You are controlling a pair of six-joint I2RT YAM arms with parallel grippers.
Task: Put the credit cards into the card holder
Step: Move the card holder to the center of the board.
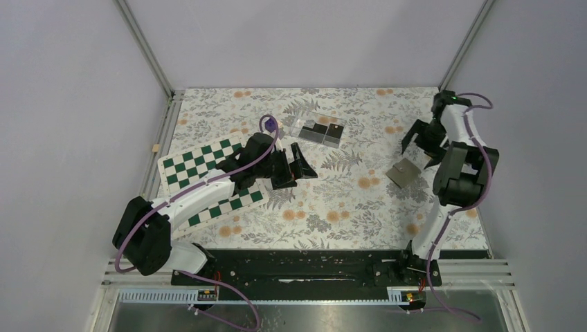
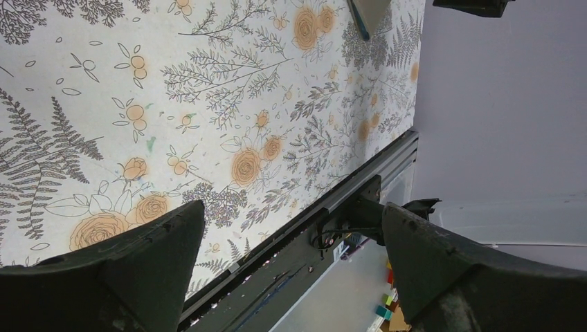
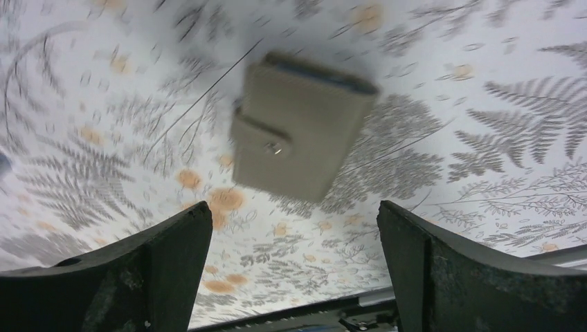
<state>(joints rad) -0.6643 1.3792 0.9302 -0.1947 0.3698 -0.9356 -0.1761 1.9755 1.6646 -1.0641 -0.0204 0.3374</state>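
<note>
While left hand (image 2: pixel 291 266) and right hand (image 3: pixel 294 266) gape empty | card holder (image 3: pixel 299 128): flat grey-brown rectangle, dot clasp

Card holder (image 3: pixel 304 131): matt, fine-grained grey-brown cover noted; clasp (image 3: pixel 275 147) shiny, metal-look. Counter (image 1: pixel 346 207): smooth matt printed sheet, cloth vs. paper undetermined.
</note>
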